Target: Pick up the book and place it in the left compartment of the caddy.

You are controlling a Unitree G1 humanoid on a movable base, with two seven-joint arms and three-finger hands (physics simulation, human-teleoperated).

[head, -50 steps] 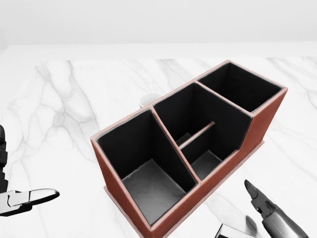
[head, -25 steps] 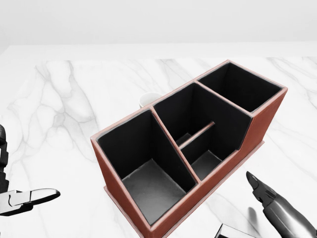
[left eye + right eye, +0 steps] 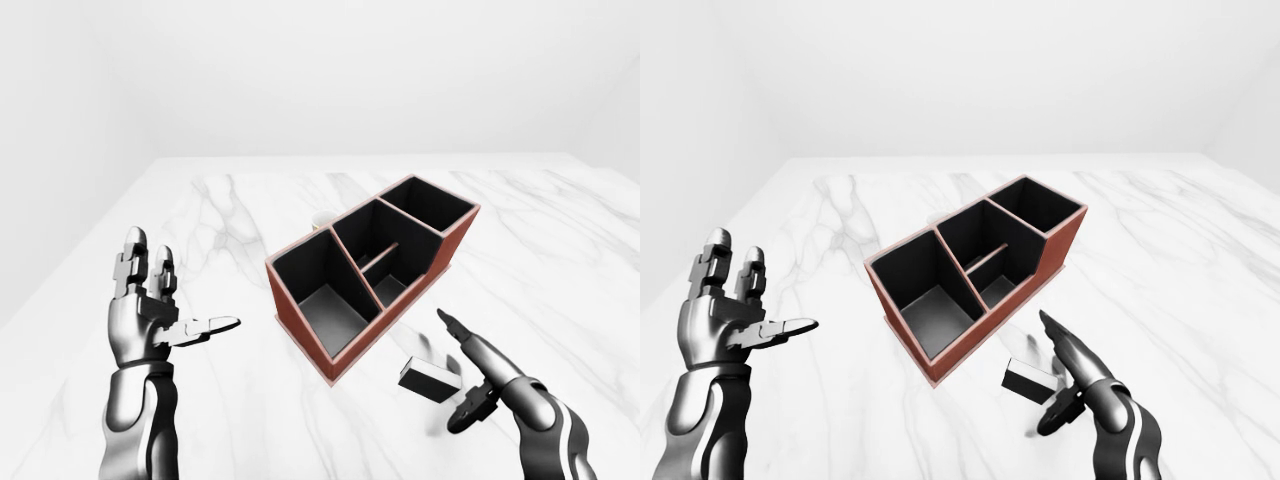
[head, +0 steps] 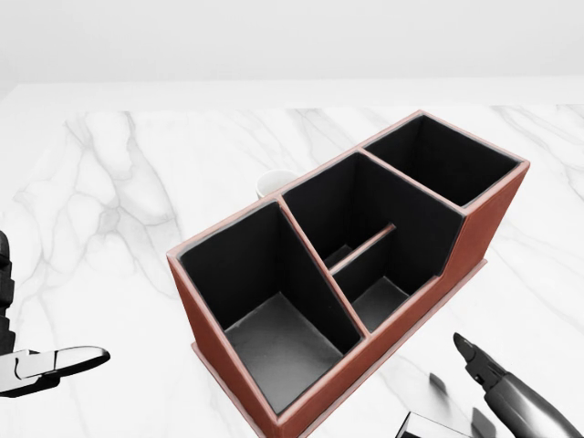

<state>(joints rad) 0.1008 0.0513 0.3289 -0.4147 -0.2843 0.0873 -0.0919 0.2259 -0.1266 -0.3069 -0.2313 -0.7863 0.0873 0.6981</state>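
While the book [image 3: 430,378] lies flat on the marble tabletop [image 3: 560,250], just off the near long wall of the caddy [image 3: 372,268] at about five o'clock from it in the left-eye view, the step in hand looks like the approach to the pick, with nothing grasped yet. The right hand [image 3: 478,372] hangs at the book's three o'clock, its long finger stretched toward eleven o'clock and the thumb curled low beneath; the digits are spread and hold nothing, and whether any of them touches the cover cannot be told. The left hand [image 3: 150,310] stands well apart at the caddy's nine o'clock, palm raised, fingers upright and thumb pointing toward three o'clock, empty.

The caddy is a reddish-brown box with black lining, set aslant; its left compartment [image 4: 265,301] sits at the seven o'clock end in the head view and is bare. A pale cup [image 4: 272,182] peeps over the far wall at eleven o'clock.

Next, I judge, the right hand must settle over the book and pinch across its narrow width, then lift and carry it toward ten o'clock, likely tipping it on edge to drop between the walls.
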